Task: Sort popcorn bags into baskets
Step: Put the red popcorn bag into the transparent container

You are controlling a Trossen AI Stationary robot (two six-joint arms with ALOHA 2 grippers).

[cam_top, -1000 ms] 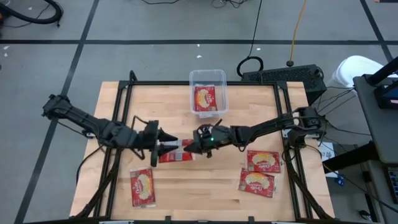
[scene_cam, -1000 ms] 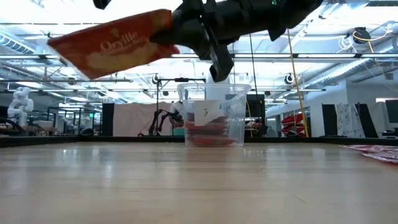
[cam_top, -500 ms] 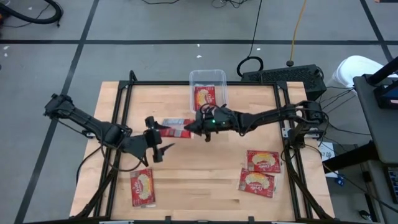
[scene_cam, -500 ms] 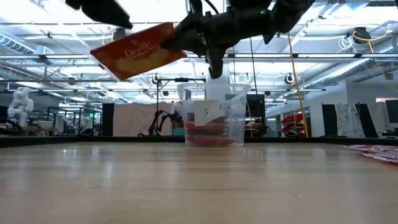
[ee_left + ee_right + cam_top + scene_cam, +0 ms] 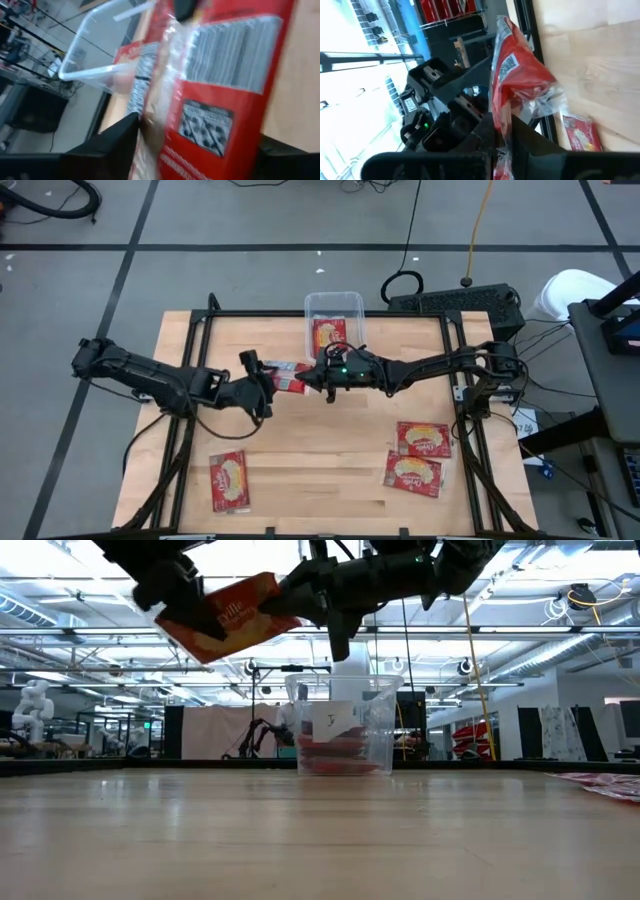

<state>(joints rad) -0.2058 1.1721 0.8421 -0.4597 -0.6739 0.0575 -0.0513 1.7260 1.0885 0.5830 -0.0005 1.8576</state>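
we see, from above, a pale wooden table (image 5: 330, 450) with a black frame, over which the two dark arms meet near the middle. the right gripper (image 5: 318, 376) is clamped on one end of a red popcorn bag (image 5: 290, 375), holding it in the air just in front of the clear plastic tub (image 5: 334, 305); in the right wrist view the red packet (image 5: 515, 90) rises from between that arm's closed fingers, crumpled where it is pinched. the left gripper (image 5: 262, 378) sits at the opposite end of the same packet, with its fingers spread apart on either side of it; in the left wrist view the packet's back, with its barcode and printed panel (image 5: 215, 90), fills the space between the two dark fingers (image 5: 107, 142), and we cannot tell whether they touch it. in the low view the held bag (image 5: 225, 620) hangs tilted well above the tabletop, to one side of the tub (image 5: 345, 725). the tub stands at the far edge of the table and contains at least one red packet (image 5: 331, 337). three more popcorn bags lie flat on the table: one near the front on the left arm's side (image 5: 229, 480), and two just beside each other on the right arm's side (image 5: 423, 438) (image 5: 414, 474).
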